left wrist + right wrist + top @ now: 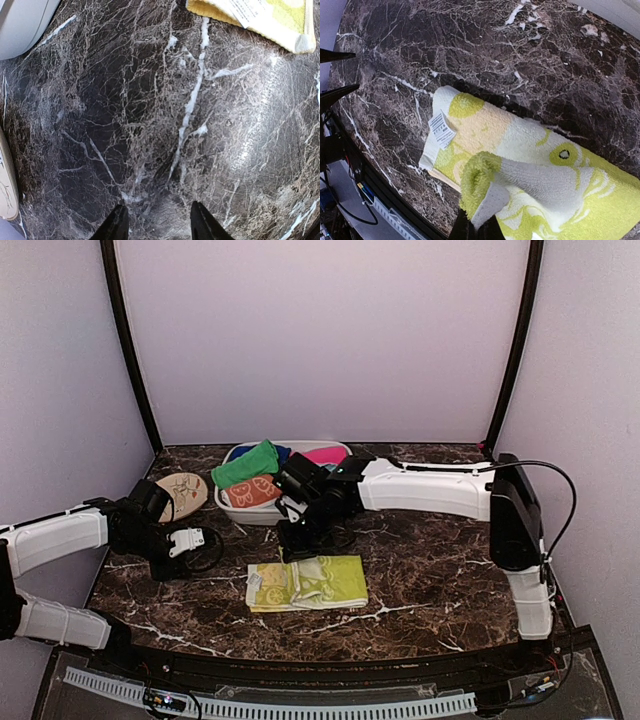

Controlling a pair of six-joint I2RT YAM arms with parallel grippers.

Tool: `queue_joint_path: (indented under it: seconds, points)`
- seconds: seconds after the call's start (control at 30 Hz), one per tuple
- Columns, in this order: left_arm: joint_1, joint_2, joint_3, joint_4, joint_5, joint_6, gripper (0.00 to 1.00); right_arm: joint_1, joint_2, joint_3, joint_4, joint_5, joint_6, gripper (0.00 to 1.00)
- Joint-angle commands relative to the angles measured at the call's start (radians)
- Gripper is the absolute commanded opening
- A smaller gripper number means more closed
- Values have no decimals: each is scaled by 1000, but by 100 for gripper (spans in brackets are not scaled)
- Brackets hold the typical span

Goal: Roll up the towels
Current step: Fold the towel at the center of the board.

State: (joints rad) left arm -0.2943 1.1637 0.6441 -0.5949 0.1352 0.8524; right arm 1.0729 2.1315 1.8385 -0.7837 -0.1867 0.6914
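Observation:
The cream-white towel (307, 582) with yellow-green shapes lies flat on the marble table, in front of the arms. Its edge is pinched up into a raised fold (485, 175), and my right gripper (477, 227) is shut on that fold; from above the gripper (296, 546) sits at the towel's far edge. A white label (441, 130) lies on the towel's corner. The plain green towel (245, 463) rests in the white basket (232, 508). My left gripper (157, 220) hangs open over bare marble left of the printed towel, whose corner (260, 15) shows far ahead, with nothing between the fingers.
The basket at the back also holds an orange patterned cloth (252, 492), a pink cloth (325, 454) and a blue one (283, 451). A tan oval object (183, 493) with a drawn pattern lies left of the basket. The table's near edge (375, 185) runs close to the towel.

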Motion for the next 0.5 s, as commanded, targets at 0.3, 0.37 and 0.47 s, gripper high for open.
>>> queue_joint_path:
  seconds: [0.3,0.37,0.47]
  points:
    - [5,-7,9,-5,19,-9,44,7,155,153,114,-46,72,0]
    - [6,-3,9,-4,17,-7,44,9,162,156,124,-61,74,0]
    - [5,3,9,-1,16,-7,44,9,169,155,135,-92,77,0]
